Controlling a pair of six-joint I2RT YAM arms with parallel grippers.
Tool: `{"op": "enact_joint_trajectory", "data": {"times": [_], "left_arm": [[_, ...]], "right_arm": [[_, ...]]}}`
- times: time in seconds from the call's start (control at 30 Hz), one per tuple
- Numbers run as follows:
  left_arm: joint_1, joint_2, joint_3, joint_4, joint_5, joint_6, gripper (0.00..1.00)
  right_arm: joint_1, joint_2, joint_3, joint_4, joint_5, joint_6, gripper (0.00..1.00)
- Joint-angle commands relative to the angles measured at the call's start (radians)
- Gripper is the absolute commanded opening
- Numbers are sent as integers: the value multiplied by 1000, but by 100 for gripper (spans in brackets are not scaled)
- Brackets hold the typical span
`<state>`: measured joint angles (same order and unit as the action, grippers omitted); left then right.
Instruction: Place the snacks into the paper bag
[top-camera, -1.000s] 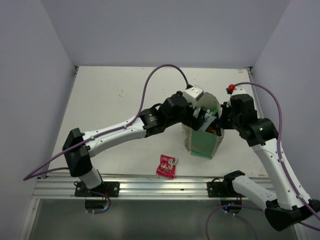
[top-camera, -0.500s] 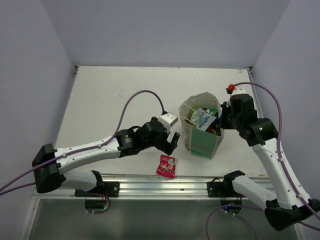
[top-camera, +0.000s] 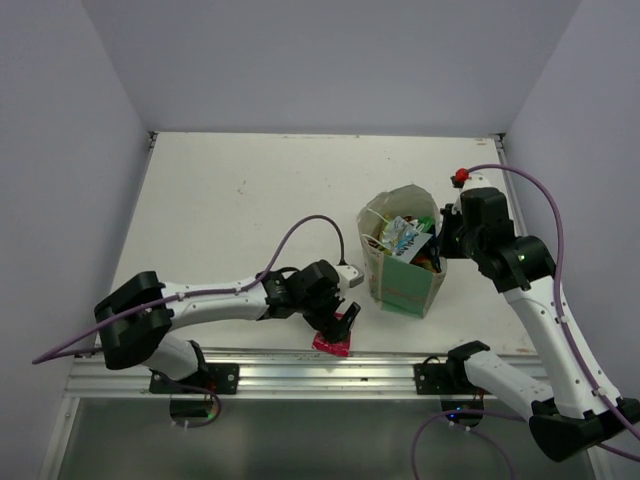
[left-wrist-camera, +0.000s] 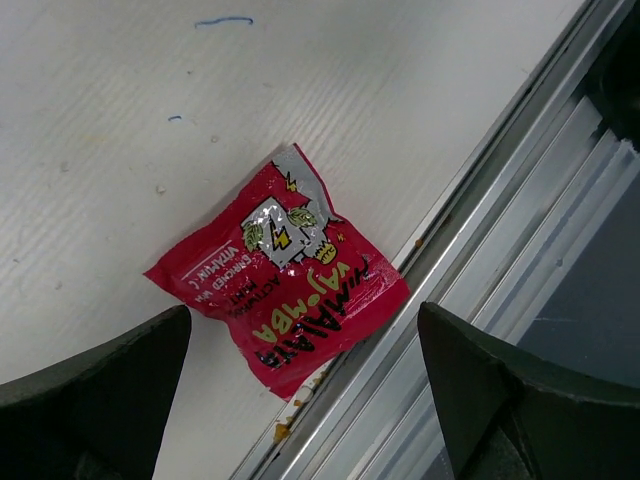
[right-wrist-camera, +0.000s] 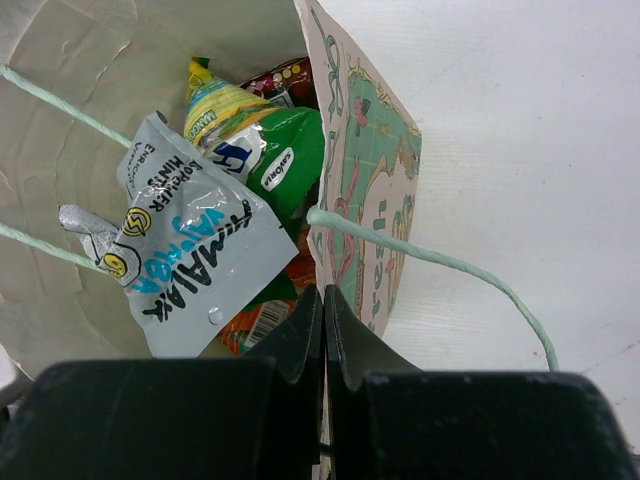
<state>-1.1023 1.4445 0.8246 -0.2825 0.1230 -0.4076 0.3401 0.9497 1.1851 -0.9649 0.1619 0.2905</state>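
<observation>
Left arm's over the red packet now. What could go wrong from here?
The red packet lies flat beside the rail at the table edge, so the open left gripper may strike metal or nudge it off. The silvery packet stands high in the paper bag; another drop could dislodge it.

Overhead camera faces down on the paper bag (top-camera: 405, 285); my right wrist peers closely inside it, left wrist at nearby desk (left-wrist-camera: 100, 120).

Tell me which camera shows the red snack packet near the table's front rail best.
Left wrist view: the red packet lies flat, whole, its print legible, between the open left fingers. The top view shows just a red sliver partly under those fingers. The right wrist view misses it, showing just the paper bag and the table beside it.
</observation>
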Motion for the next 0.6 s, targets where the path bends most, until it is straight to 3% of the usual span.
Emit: {"op": "enact_joint_trajectory", "data": {"times": [0.0,0.27,0.3,0.33,0.43,0.57], "left_arm": [[-11,60,13,45,93,15,98],[-27,168,13,12,70,18,88],[-28,168,11,14,57,19,83],[-30,168,11,16,53,21,66],[-31,166,24,6,27,24,26],[-31,195,37,-3,23,33,22]], "right_arm": [[4,4,22,2,-30,-8,0],[2,1,15,5,-28,-14,0],[4,0,13,5,-28,-16,0],[2,0,11,5,-28,-16,0],[2,1,10,8,-22,-20,0],[4,0,8,9,-22,-22,0]]}}
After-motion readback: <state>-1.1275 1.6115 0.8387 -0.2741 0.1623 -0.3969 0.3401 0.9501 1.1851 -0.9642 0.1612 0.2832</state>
